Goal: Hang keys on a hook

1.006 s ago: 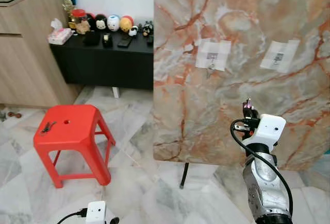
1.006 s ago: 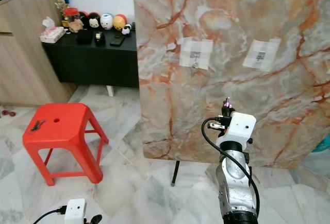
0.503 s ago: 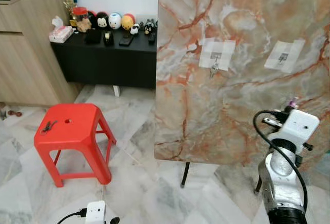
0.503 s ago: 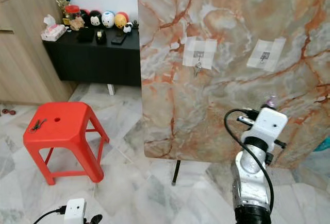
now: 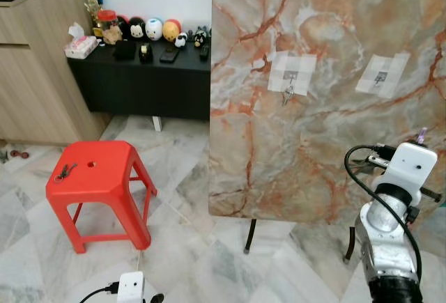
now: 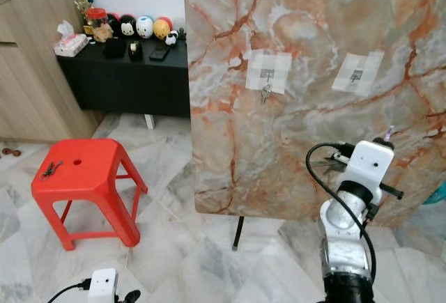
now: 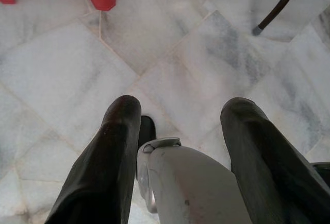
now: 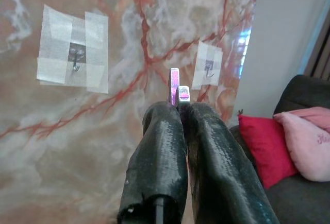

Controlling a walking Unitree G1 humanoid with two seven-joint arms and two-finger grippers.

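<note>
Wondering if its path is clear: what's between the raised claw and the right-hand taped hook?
Just bare marble board, seen in both head views; the right gripper, shut on a key, is below that hook.

The right arm [image 5: 385, 244] rises from about 5 o'clock in the head views, forearm near upright, its white wrist block tipped toward 1 o'clock; the right gripper [image 8: 180, 112] has both black fingers pressed together, pinching a small purple-tinted metal piece [image 8: 175, 86]; the left arm hangs low at 7 o'clock; the left gripper [image 7: 178, 126] points at the floor, fingers spread apart.
</note>
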